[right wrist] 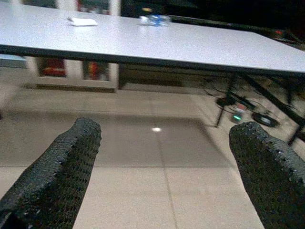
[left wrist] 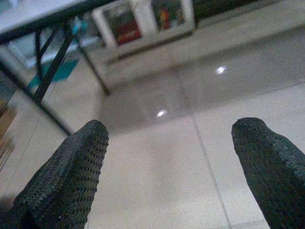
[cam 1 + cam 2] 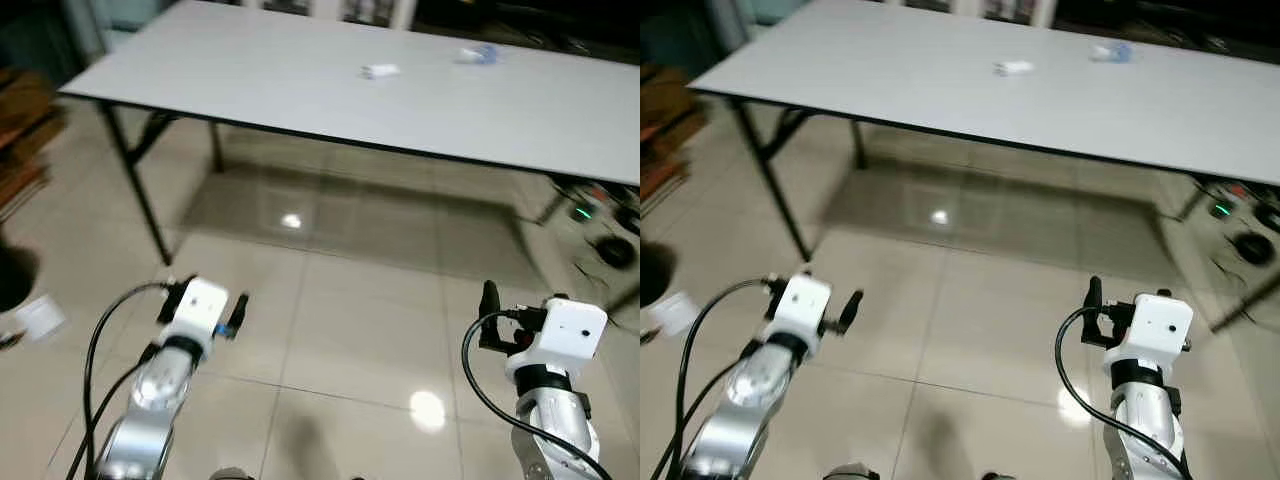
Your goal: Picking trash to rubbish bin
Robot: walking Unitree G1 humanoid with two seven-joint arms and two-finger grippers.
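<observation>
Table (image 3: 300,90) bearing white scrap (image 3: 380,71), left gripper (image 2: 167,157), right gripper (image 1: 164,162), jaws spread, above tiles.

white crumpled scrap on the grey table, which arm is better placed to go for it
Probably the right. The small white crumpled scrap lies on the long grey table nearer the robot's right half, and the right end effector faces the tabletop, open. The left end effector, also open, faces the floor and table legs. Both remain far off.

Dim indoor light, soft blur, glare spots on floor tiles (image 3: 300,330)
</observation>
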